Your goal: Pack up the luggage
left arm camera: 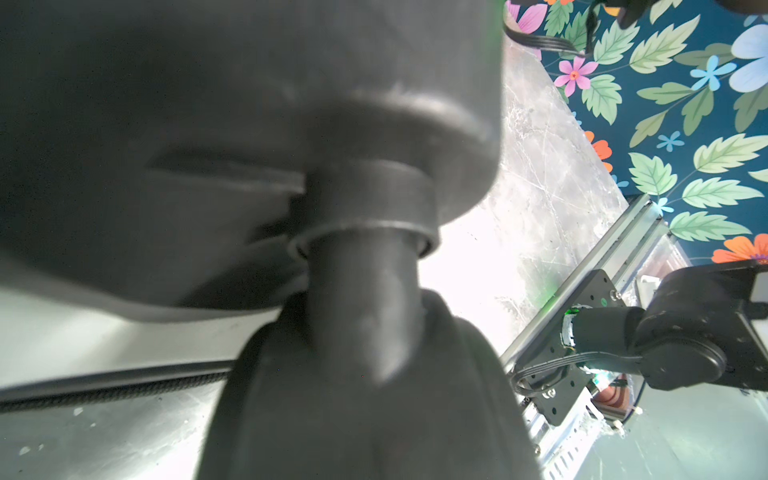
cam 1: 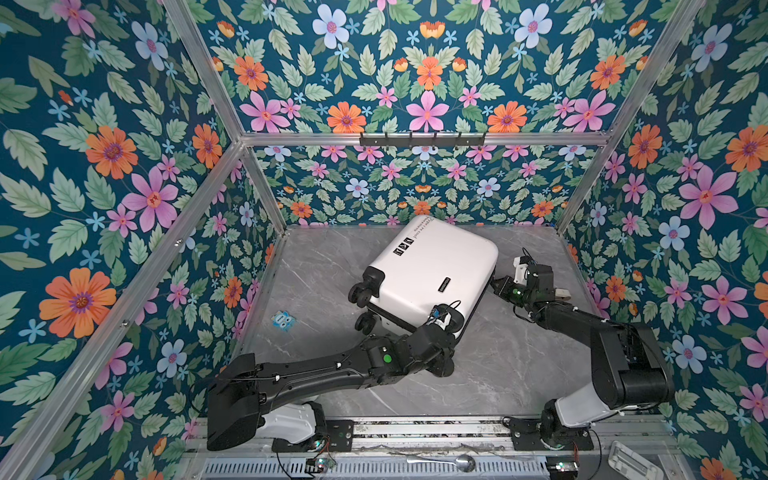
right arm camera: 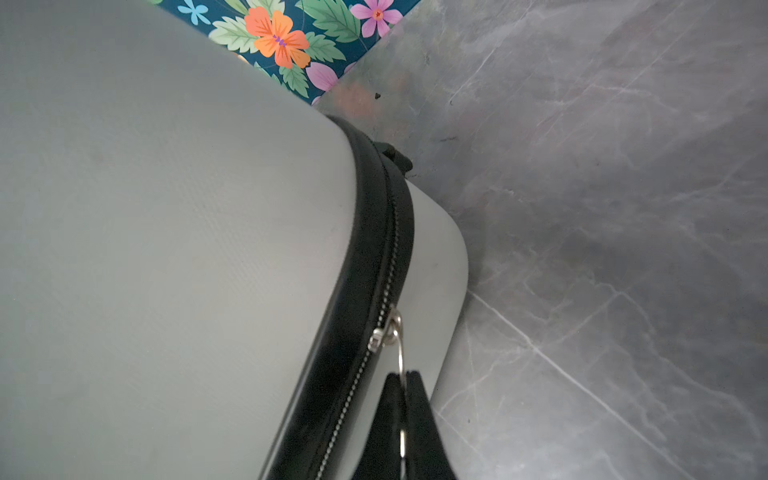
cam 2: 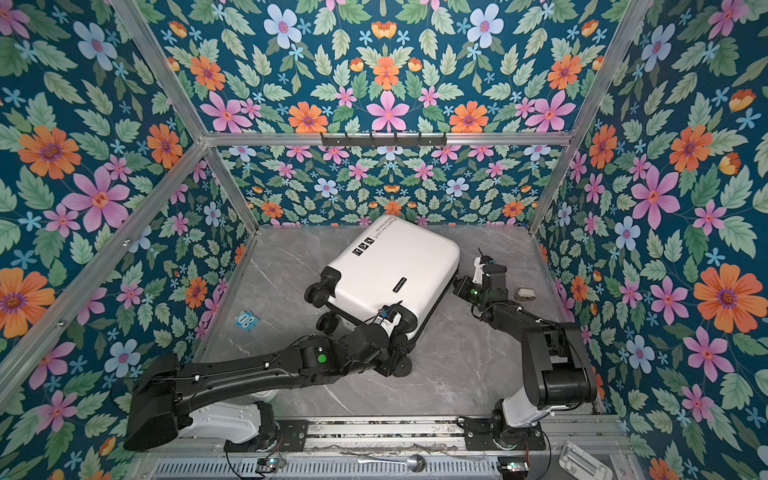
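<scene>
Metal zipper ring (right arm camera: 400, 353) is pinched tight between your right fingers (right arm camera: 417, 419), the slider (right arm camera: 380, 332) just beyond them on the black zipper band (right arm camera: 374, 232). That band runs away from the fingers along the edge of the luggage (cam 1: 432, 270), which lies closed and slantwise on the table (cam 1: 316, 266), wheels (cam 1: 358, 293) towards the left arm (cam 1: 316, 374). Your pull should follow the band. The left arm ends at the near wheel corner, fingers hidden: you cannot tell their hold

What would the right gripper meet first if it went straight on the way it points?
Most likely the zipper band on the side of the luggage. The right gripper, shut on the zipper pull ring, points at it from close by, though the exact gap is hard to judge.
</scene>
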{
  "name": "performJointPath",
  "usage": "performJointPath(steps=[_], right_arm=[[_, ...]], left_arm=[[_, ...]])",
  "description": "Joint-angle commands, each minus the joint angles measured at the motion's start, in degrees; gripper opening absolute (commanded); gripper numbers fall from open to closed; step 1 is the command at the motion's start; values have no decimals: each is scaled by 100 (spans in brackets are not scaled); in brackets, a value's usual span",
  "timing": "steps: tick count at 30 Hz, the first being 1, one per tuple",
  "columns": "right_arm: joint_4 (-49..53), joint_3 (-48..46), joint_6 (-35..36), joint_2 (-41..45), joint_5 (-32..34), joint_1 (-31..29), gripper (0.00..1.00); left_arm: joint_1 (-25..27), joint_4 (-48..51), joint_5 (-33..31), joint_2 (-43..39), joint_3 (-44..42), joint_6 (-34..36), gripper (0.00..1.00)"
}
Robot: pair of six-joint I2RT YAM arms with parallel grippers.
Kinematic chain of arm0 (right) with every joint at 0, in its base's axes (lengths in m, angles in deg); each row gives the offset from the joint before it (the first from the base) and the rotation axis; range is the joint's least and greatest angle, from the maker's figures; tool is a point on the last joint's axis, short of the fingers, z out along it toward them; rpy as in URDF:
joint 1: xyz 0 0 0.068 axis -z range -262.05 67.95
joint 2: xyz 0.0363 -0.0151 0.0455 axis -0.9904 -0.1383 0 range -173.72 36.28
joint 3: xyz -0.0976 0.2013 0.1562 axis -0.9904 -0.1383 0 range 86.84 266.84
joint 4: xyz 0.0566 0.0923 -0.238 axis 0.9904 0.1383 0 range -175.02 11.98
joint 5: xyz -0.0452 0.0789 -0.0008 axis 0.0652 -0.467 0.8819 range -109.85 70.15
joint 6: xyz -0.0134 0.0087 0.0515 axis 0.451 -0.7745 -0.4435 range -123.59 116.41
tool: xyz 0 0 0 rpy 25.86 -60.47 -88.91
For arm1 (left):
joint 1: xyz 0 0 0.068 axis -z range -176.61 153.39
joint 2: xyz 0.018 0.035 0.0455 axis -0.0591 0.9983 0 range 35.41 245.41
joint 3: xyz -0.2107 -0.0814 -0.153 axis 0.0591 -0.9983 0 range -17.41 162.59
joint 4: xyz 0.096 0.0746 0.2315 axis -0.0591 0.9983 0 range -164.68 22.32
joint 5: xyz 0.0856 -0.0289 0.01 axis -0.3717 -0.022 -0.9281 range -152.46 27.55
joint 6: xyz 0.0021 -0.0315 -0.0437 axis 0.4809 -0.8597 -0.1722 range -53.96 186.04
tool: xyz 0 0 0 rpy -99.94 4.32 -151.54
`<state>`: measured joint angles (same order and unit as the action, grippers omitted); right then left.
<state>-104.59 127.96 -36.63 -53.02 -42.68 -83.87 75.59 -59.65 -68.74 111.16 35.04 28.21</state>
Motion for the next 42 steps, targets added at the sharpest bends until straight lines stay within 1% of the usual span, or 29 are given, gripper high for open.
performJointPath(steps=[1,6,12,15,22,31,37,41,42], right_arm=[[192,51,-194,-125,324,110,0],[217,228,-188,-300,138,355,0],[361,528,-54,-524,-255,845,0],[189,554,-203,-767,-354,986,0],[65,824,-270,-995,-380,999,0],[464,1248,311,-987,-369,1002,0],[392,1103,427,-890,-773,1001,0],[824,1174,425,-890,-851,1005,0],[924,1160,423,-865,-782,1000,14]], left_arm=[[17,-167,-119,-102,-8,86,0],[30,-76,-104,-271,-106,91,0],[66,46,-119,-689,-325,71,0],[74,79,-79,-866,-392,80,0],[71,261,-49,-1148,-554,100,0],[70,411,4,-1570,-827,100,0],[66,527,-127,-1703,-859,95,0],[66,565,-288,-1722,-832,109,0],[66,594,-362,-1730,-819,98,0]])
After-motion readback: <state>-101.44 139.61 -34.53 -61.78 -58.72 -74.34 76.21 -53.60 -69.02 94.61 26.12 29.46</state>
